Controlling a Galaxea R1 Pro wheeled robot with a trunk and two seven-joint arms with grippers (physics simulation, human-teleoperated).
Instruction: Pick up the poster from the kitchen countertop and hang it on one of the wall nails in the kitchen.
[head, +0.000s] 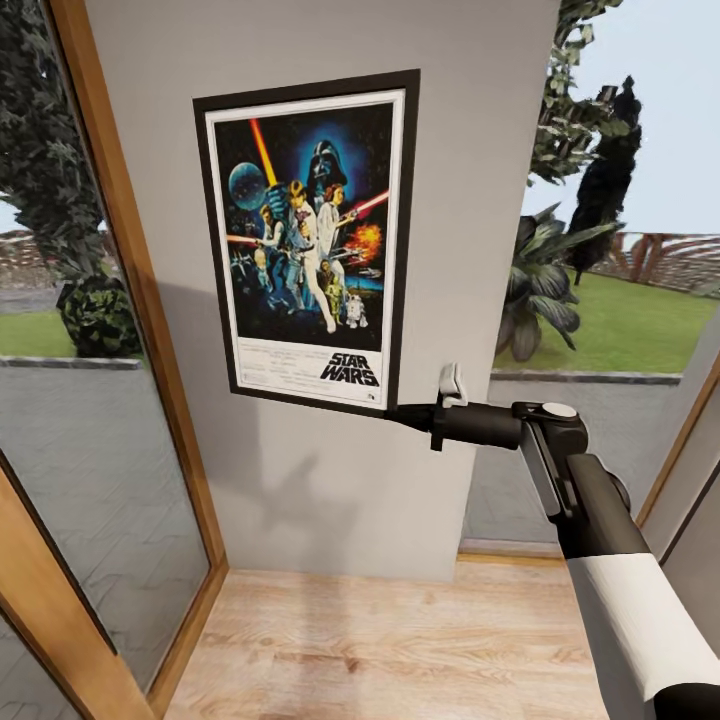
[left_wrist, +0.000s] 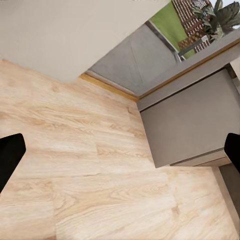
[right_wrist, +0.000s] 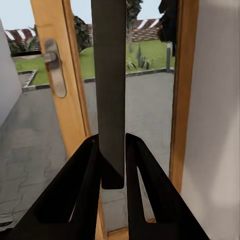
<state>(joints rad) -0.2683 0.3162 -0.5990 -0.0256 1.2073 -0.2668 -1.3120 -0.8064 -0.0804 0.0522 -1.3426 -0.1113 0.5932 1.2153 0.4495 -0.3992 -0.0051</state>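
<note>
A grey wall (head: 330, 480) stands between two wood-framed glass panes (head: 90, 480); plank floor (head: 400, 650) lies below. One poster (head: 308, 240) is held up in front of the wall, slightly tilted. The right gripper (head: 402, 412) pinches its lower right corner; the wrist view shows both fingers (right_wrist: 85, 175) clamped on the poster's edge. The left gripper (left_wrist: 120, 150) hangs over bare floor, fingertips (left_wrist: 10, 152) spread wide.

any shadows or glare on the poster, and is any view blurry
Head view: the poster is evenly lit with no glare and sharp print; soft shadows fall on the grey wall below it. Right wrist view: the poster's edge, seen close between the right gripper fingers, looks dark and soft. Left wrist view: the wooden floor is bright, and the left gripper's black fingertips are soft-edged.
</note>
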